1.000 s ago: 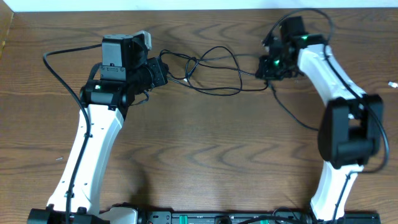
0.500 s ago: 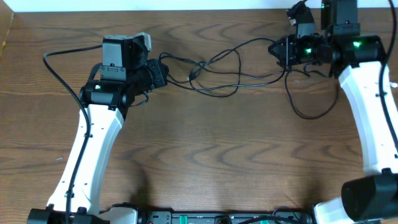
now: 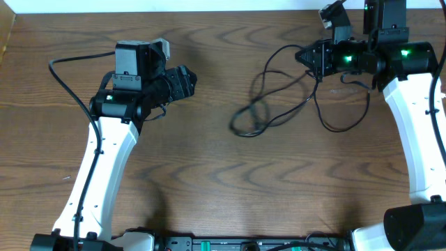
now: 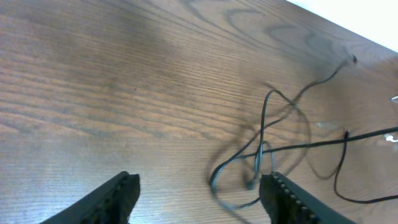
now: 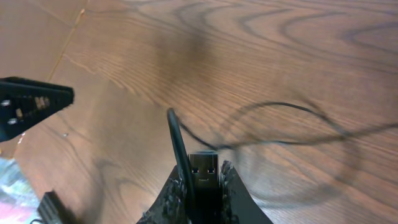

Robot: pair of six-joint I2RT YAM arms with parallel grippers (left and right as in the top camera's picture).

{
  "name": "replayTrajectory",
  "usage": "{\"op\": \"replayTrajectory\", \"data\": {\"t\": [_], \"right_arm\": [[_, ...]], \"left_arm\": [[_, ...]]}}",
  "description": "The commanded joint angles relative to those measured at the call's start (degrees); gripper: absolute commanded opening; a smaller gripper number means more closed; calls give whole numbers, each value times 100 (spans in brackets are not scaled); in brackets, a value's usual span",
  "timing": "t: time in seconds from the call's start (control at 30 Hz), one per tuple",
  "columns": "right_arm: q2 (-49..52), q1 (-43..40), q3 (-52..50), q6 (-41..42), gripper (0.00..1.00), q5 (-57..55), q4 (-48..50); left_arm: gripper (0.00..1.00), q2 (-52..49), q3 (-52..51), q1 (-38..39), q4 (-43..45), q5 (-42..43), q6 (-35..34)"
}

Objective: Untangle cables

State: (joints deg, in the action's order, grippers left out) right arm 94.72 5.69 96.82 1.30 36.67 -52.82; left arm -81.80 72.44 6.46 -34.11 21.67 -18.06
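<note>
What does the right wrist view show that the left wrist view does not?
Only the right wrist view: the right end effector shut on a black USB plug, with a thin black cable running out beside it. Only the left wrist view: the left end effector open with nothing between its fingers. Both: the brown wooden table and stretches of thin black cable, with loops dropping through the air.
</note>
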Motion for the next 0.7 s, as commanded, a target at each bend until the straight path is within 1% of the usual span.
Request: {"op": "replayTrajectory", "data": {"t": [0.0, 0.1, 0.3, 0.43, 0.5, 0.67], "right_arm": [[-122, -2, 79, -125, 1, 330, -17], [-125, -2, 81, -151, 1, 568, -11], [-129, -2, 79, -232, 1, 1154, 2], [-129, -2, 79, -271, 1, 1145, -59], [-129, 0, 79, -271, 1, 1147, -79], [-129, 81, 79, -273, 1, 1128, -79]], "left_arm": [[72, 46, 61, 4, 2, -50, 24], [75, 2, 57, 120, 74, -50, 24], [81, -343, 57, 592, 470, -22, 22], [87, -485, 57, 866, 999, 236, 24], [88, -494, 57, 999, 1373, 367, 24], [89, -551, 57, 1360, 2214, 382, 24]]}}
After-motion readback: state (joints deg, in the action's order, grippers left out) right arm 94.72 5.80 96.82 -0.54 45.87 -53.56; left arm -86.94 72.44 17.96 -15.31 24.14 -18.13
